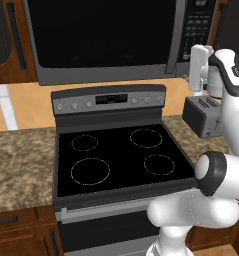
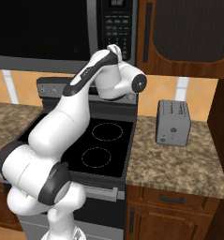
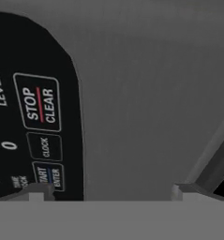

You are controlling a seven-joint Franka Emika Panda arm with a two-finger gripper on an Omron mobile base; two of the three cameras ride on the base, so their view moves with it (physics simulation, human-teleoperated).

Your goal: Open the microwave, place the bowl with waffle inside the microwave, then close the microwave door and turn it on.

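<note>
The microwave [image 1: 106, 40] is hanging above the stove [image 1: 121, 155], its door [image 1: 98, 32] is lying flat and closed, and its keypad [image 2: 117, 28] is sitting at the right end of the front. The gripper [image 3: 111, 192] is standing with its jaws wide apart and holding nothing, very close to the lower right corner of the microwave; in the hand view one fingertip [image 3: 36, 191] is lying just over the START button [image 3: 48, 176], below the STOP/CLEAR button [image 3: 38, 103]. A toaster [image 2: 173, 123] is standing on the counter [image 2: 169, 164] to the right of the stove, well below the gripper.
</note>
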